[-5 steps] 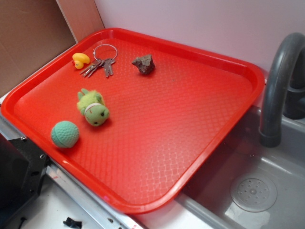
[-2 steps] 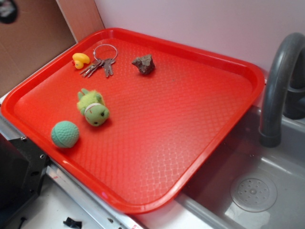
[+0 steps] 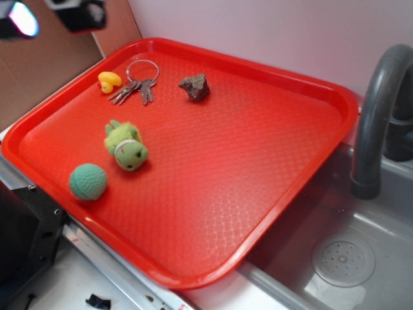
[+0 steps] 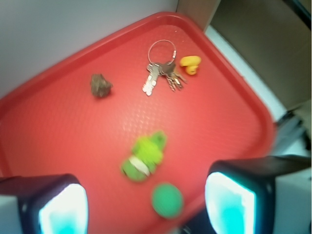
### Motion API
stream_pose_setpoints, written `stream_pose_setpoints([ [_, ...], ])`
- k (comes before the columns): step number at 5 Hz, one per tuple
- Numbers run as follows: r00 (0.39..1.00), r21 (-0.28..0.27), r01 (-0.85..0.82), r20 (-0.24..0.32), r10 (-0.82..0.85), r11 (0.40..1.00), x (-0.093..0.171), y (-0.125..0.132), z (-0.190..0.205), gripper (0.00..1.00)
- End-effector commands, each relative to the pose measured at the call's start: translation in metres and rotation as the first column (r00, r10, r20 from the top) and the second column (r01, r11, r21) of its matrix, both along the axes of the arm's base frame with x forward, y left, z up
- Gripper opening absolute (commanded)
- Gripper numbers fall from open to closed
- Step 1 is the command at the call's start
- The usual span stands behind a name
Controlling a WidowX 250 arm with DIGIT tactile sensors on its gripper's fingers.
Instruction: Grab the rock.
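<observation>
Nearest: green ball (image 3: 88, 181) and green plush turtle (image 3: 126, 147) at front-left of red tray (image 3: 258, 155). Further back: keys (image 3: 137, 87), yellow duck (image 3: 109, 81), then rock (image 3: 195, 86), untouched near far rim. Newly in view top-left: gripper (image 3: 51, 16), spread wide, nothing held, high above and well apart from rock. Approach just starting.

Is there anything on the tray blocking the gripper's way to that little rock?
Nothing visible does. The rock lies alone on bare tray, with the keys apart beside it. The open gripper hangs high above the tray, holding nothing, so it looks free to come down.
</observation>
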State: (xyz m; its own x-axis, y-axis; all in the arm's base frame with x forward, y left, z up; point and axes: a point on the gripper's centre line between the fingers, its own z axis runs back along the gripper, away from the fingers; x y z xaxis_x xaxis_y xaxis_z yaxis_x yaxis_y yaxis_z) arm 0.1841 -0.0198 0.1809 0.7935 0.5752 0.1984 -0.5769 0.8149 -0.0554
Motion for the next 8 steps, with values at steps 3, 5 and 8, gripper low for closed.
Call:
stream_pose_setpoints([
  [3,0.995,-0.031,-0.097,0.025,0.098,0.995,0.118,0.018,-0.083,1.0],
  [5,0.999,0.005,-0.022,-0.034,0.022,1.0,0.14,0.011,-0.132,1.0],
  [8,0.997,0.066,-0.02,-0.078,0.025,0.998,0.138,0.004,-0.152,0.0],
])
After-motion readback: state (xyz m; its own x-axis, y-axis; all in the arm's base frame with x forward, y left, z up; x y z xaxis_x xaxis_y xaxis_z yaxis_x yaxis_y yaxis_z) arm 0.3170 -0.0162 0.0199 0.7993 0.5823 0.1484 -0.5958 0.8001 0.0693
